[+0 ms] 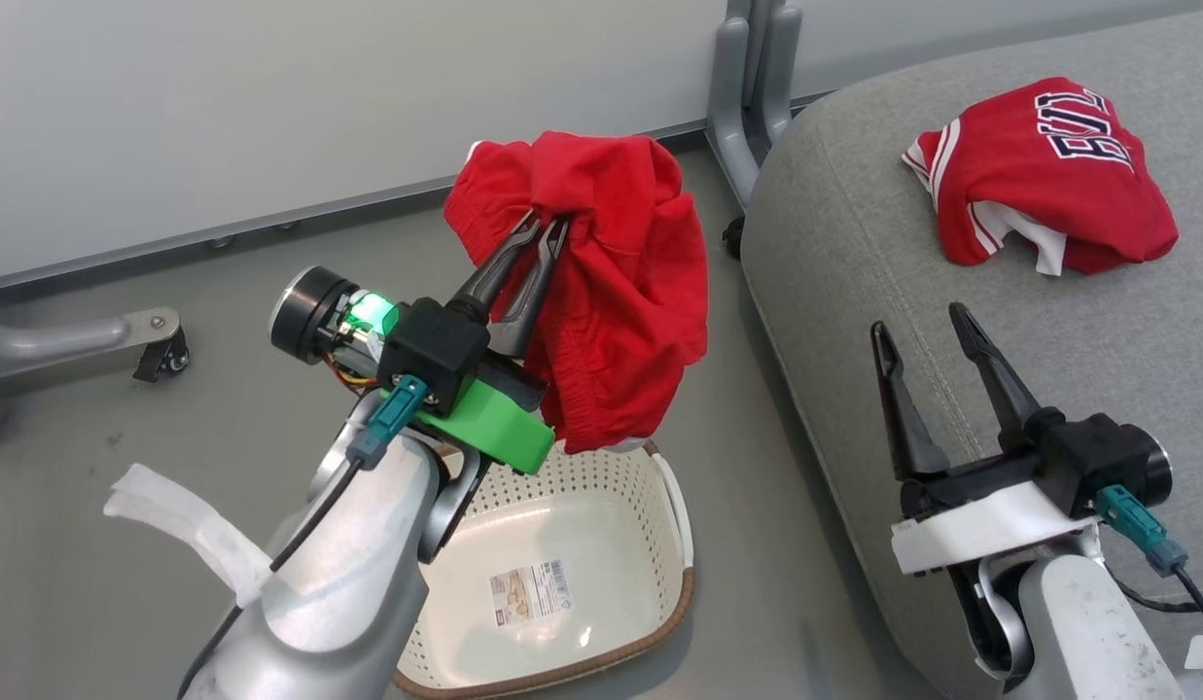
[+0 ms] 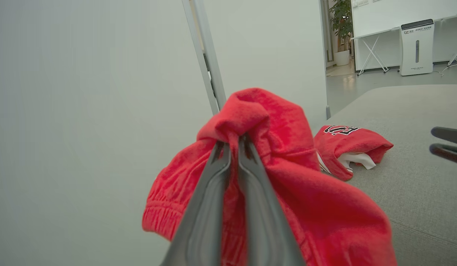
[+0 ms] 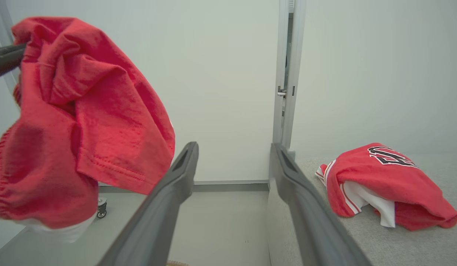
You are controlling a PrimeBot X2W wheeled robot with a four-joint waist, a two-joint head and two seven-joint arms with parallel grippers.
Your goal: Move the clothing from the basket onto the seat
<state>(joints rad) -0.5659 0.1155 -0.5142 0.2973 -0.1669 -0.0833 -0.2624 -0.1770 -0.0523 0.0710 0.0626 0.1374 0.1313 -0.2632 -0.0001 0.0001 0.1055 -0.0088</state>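
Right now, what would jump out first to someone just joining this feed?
The red shorts, pinched in the shut left tool and hanging clear of the white basket below. Then the red jersey, lying crumpled on the grey seat at far right. The right tool stands open and empty over the seat's near edge.

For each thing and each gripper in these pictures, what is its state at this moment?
shorts: lifted, hanging bunched above the basket.
jersey: lying crumpled on the seat.
basket: upright on the floor, no clothing visible inside.
seat: bearing the jersey.
left gripper: shut on the shorts.
right gripper: open, holding nothing, near the seat's edge.
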